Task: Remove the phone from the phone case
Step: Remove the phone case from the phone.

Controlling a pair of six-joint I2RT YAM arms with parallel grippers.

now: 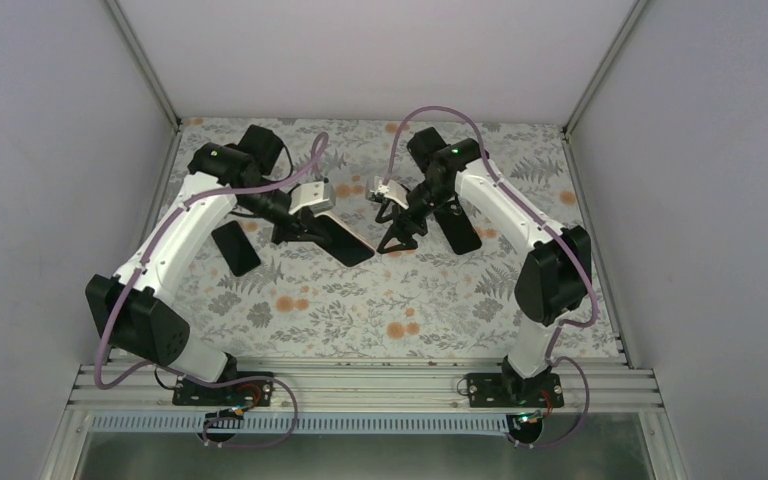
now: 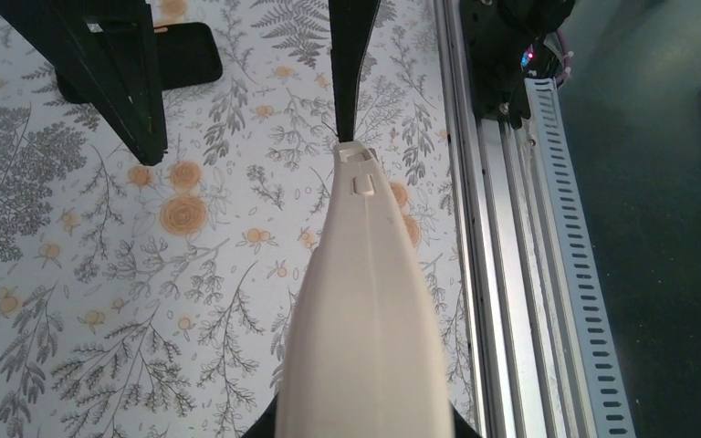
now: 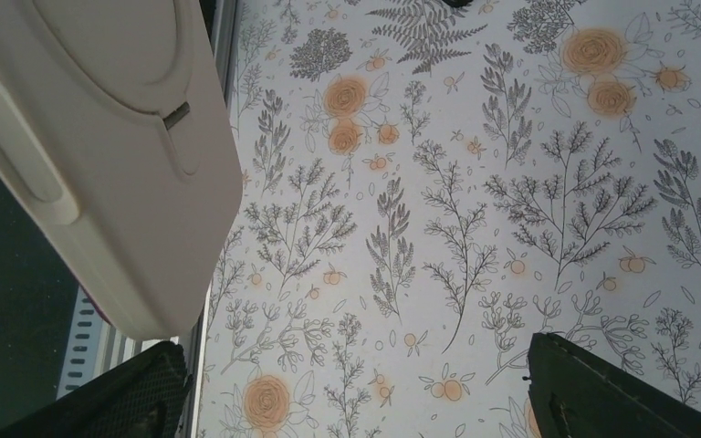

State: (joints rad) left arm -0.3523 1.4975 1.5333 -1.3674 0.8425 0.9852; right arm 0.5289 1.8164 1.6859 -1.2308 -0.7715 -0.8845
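The left claw (image 1: pixel 312 232) is clamped on one end of the case (image 2: pixel 365 301). It holds the case off the bench (image 1: pixel 400 300), over the middle and a little nearer the far edge than the near one. In the top view the case tilts, its cream rim uppermost and its dark face (image 1: pixel 348 245) turned toward the near edge. That face looks like the phone's screen, so the phone is not out yet.

From the left wrist the case shows edge-on, a cream spine narrowing to a free end that bears a small cut-out and a button.

The right claw (image 1: pixel 397 240) is just beside that free end with its jaws spread wide and gripping nothing. In the left wrist view one of its fingers (image 2: pixel 351 64) comes down to the tip of the case, though I cannot tell whether they touch. The other finger (image 2: pixel 128 82) is well off to the side. From the right wrist the cream back of the case fills the upper left corner, above one finger, with bare floral cloth between the two fingers.

Two black slabs lie flat on the bench. One (image 1: pixel 235 248) is near the left edge by the left arm. The other (image 1: pixel 457 228) is right of the right claw. A metal rail (image 1: pixel 360 385) runs along the near edge.
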